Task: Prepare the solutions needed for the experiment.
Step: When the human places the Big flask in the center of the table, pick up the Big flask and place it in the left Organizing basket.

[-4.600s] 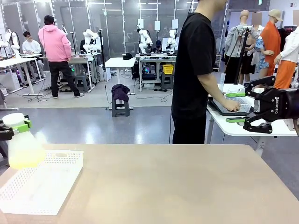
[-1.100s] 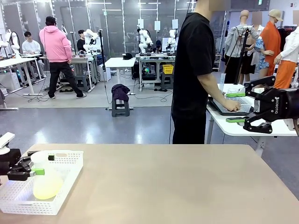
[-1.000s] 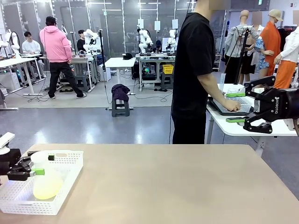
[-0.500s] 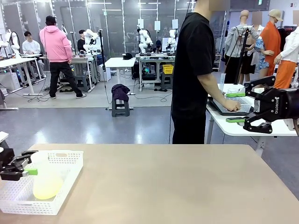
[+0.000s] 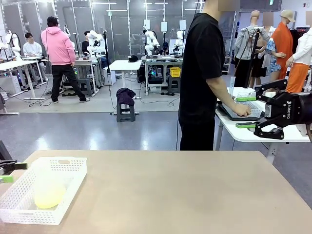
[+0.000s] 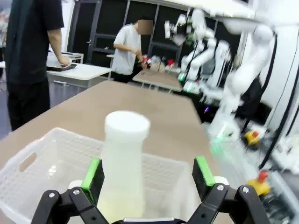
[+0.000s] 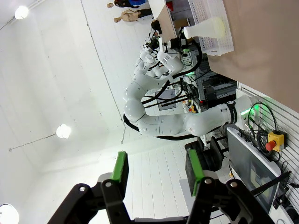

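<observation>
Hovering open, left end effector (image 6: 147, 173) beside flask (image 6: 122, 163).

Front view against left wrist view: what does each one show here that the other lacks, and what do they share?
Front only: the right gripper raised at the right, jaws apart, holding nothing. Left wrist only: the flask's white cap. Both: the flask of yellowish liquid standing upright in the white basket, the left gripper open and clear of it, and the person in black.
</observation>
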